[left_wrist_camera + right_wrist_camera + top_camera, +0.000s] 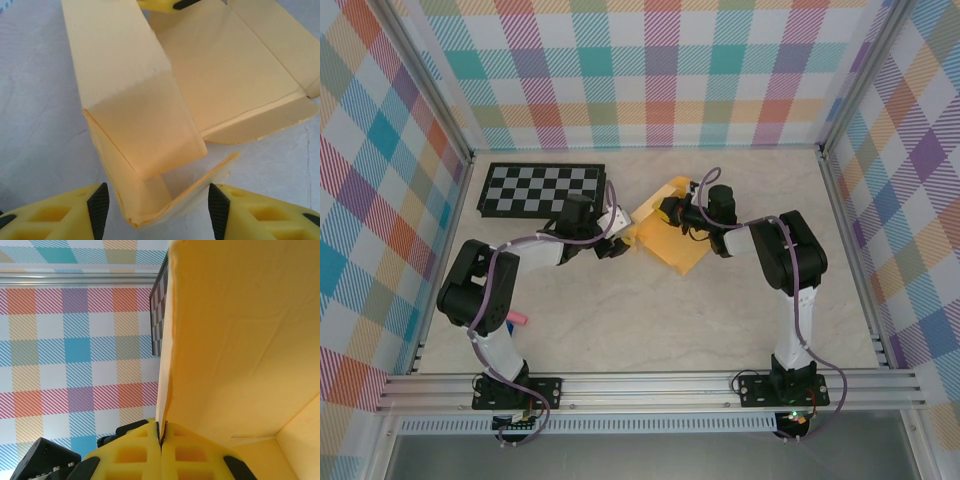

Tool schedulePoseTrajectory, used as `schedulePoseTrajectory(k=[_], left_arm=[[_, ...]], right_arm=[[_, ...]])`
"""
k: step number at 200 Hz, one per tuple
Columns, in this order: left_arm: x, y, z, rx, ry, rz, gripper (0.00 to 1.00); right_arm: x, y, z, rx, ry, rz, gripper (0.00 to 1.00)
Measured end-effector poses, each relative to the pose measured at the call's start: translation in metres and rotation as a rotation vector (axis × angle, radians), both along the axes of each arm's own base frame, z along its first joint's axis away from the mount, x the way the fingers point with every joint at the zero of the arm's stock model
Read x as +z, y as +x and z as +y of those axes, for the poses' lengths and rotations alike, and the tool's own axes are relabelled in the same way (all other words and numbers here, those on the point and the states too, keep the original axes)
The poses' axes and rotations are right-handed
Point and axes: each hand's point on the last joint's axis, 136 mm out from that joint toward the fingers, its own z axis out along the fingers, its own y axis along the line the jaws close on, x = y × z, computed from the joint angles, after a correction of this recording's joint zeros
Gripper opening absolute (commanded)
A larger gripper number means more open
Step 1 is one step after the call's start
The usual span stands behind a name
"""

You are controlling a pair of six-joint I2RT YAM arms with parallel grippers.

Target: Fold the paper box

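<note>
Checkerboard (540, 190) lies just L of paper box (672, 242), apart.

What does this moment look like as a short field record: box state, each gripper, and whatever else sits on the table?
task object: yellow-orange card paper box, partly folded, some panels raised, others flat on the pale marbled table
left gripper: open, jaws either side of a curled corner flap
right gripper: shut, pinching the edge of a box panel
other items: black-and-white checkerboard board at the far left; small pink object at the near left
fold status: unfinished
</note>
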Motion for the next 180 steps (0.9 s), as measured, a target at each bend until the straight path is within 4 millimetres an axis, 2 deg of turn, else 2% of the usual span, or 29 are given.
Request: schedulePoseTrajectory(k=[43, 123, 147, 180], left_arm=[[0.004, 0.008, -0.012, 0.009, -0.027, -0.007, 0.49], [0.0, 0.004, -0.028, 0.015, -0.003, -0.021, 0.48], [-0.001, 0.004, -0.03, 0.032, 0.002, -0.023, 0.44], [-0.001, 0.005, -0.031, 0.056, -0.015, -0.005, 0.45]], right_arm=[[0.001, 0.0, 0.0, -0.002, 0.004, -0.001, 0.0], [-0.001, -0.001, -0.003, -0.015, 0.006, -0.008, 0.0], [-0.003, -0.001, -0.006, -0.02, 0.006, -0.007, 0.0], [-0.003, -0.001, -0.006, -0.027, 0.008, -0.007, 0.0]])
